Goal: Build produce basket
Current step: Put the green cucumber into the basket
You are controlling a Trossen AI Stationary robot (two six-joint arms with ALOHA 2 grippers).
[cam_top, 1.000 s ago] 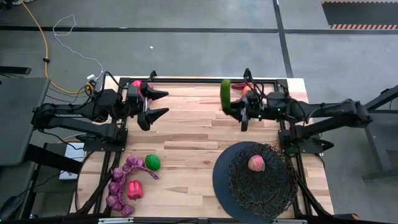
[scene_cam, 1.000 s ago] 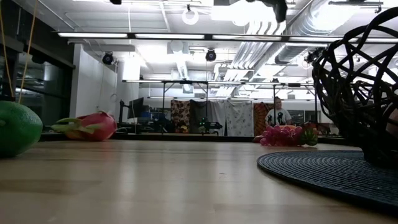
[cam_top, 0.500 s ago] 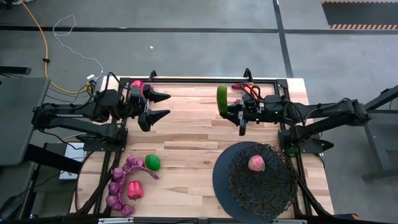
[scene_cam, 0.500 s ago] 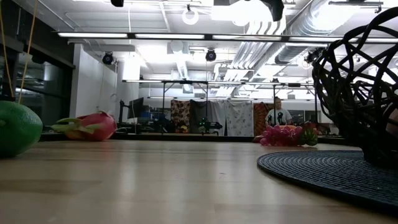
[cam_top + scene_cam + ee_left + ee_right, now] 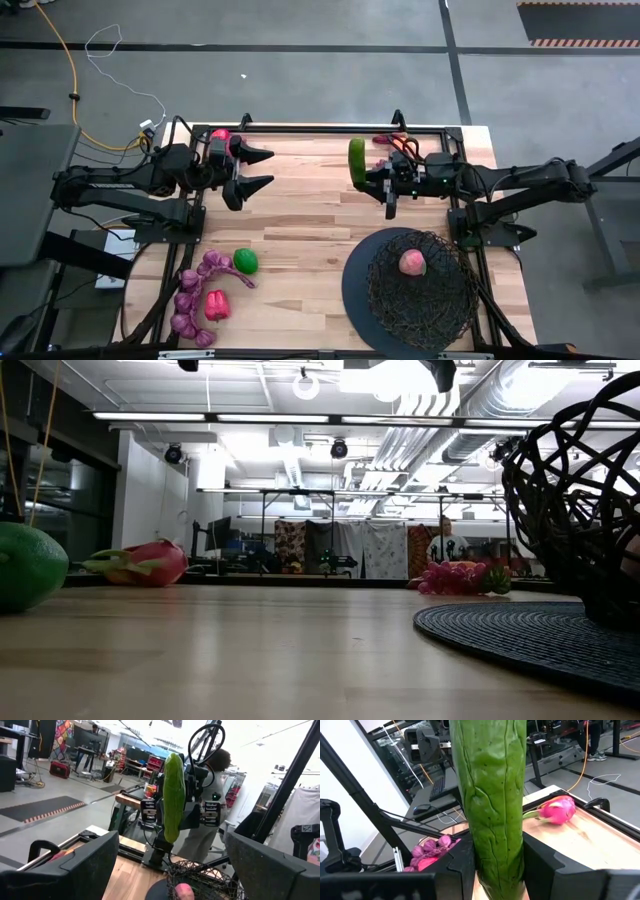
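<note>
**Holding the cucumber above the far side of the desk**

The right gripper [image 5: 372, 180] is clamped on the cucumber [image 5: 357, 162] and holds it in the air, over the far part of the desk [image 5: 300, 220], a little right of the middle. In the right wrist view the cucumber [image 5: 490, 805] stands upright between the two dark fingers [image 5: 457, 865].

The left gripper [image 5: 252, 170] hangs near the far left corner, with its fingers apart and nothing between them. Just behind it, at the far edge, lies the dragon fruit [image 5: 220, 134].

The basket [image 5: 420, 290] stands in the near right corner on its dark round base. One pink fruit [image 5: 412, 263] lies inside it.

In the near left corner are the green ball [image 5: 245, 261], the string of purple bulbs and a red pepper [image 5: 216, 305]. The pepper is just beside the purple bulbs, and the ball is near them.
</note>
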